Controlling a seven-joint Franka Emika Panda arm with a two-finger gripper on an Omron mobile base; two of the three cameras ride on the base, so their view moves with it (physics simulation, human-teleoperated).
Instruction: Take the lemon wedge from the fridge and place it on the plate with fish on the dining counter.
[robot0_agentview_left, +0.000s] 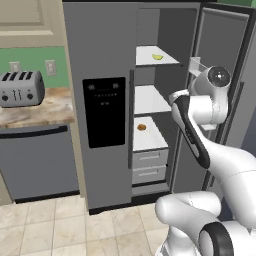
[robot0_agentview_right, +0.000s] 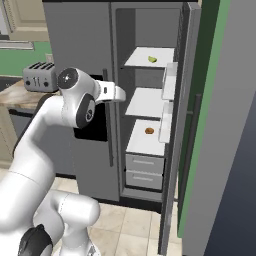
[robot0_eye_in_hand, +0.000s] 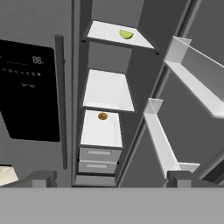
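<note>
Inside fridge (robot0_agentview_left: 105, 60): lemon wedge (robot0_eye_in_hand: 126, 34) top shelf, brown food (robot0_eye_in_hand: 102, 116) lower shelf.

fridge (robot0_agentview_left: 107, 60): top cut by the picture edge, lower right hidden behind the arm | toaster (robot0_agentview_left: 21, 88): left side cut at 9 o'clock | lemon wedge (robot0_eye_in_hand: 126, 34): too small to tell its shape | brown food (robot0_eye_in_hand: 102, 116): too small to name

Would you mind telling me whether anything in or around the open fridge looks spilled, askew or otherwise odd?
Nothing stands out. The fridge has its right door open; the lemon wedge lies on the top shelf and a small brown item on the lowest.
</note>
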